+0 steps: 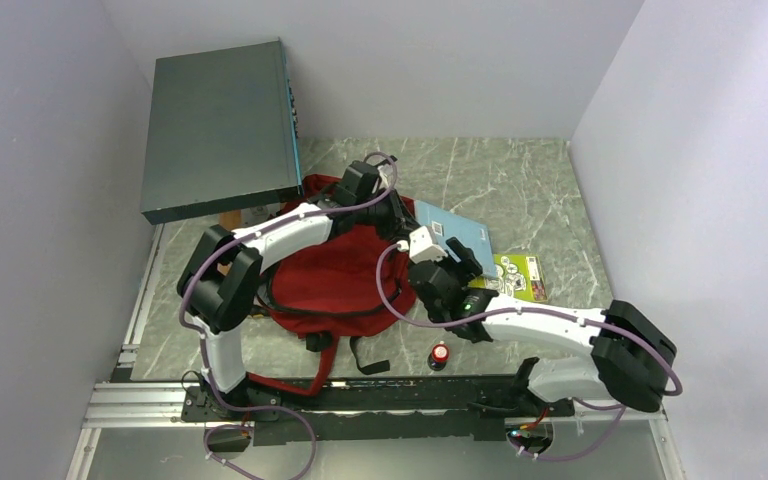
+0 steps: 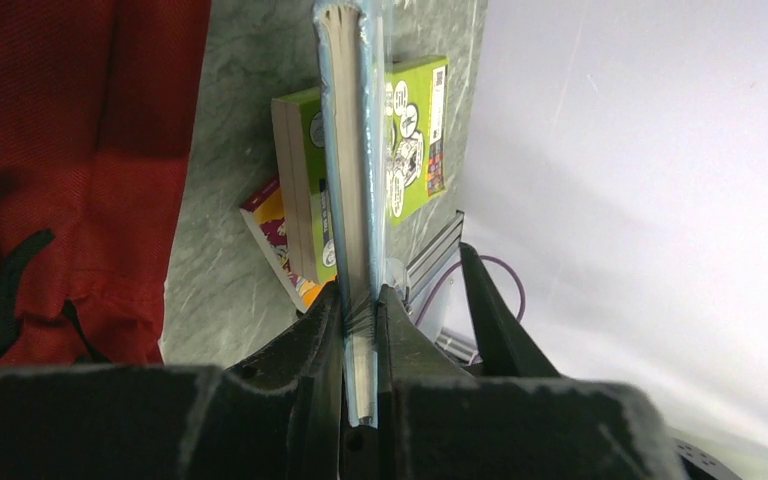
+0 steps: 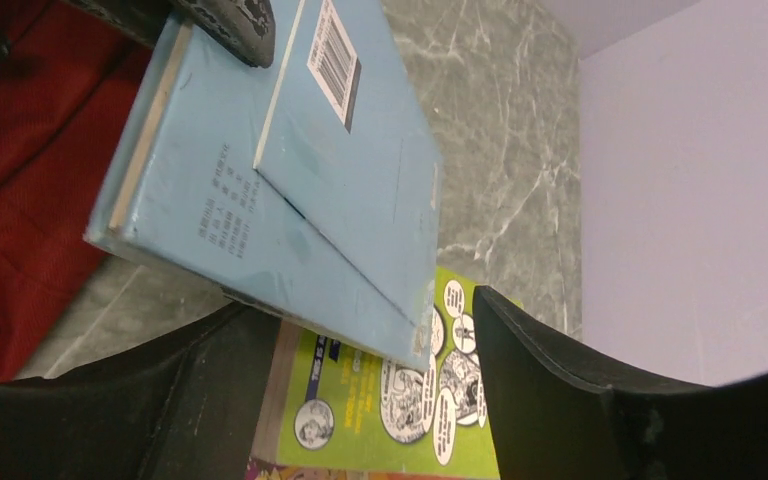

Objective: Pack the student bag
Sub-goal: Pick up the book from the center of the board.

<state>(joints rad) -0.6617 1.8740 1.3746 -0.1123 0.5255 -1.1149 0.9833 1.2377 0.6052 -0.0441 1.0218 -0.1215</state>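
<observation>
While left tool [image 2: 360,300] clamps the blue book [image 2: 352,150], print illegible, right tool [image 3: 365,302] gapes.

The left arm [image 1: 280,228] rose from its base, folded sharply at the elbow and reached away over the bench towards the middle. The left claw [image 2: 360,300] had its jaws pinched tight on the edge of a blue book [image 2: 352,150], with only its thickness between them. The right arm [image 1: 545,325] lay low, stretched leftward from its bent elbow, wrist turned up. The right claw [image 3: 365,305] stood with jaws wide apart, a corner of the book between them.
</observation>
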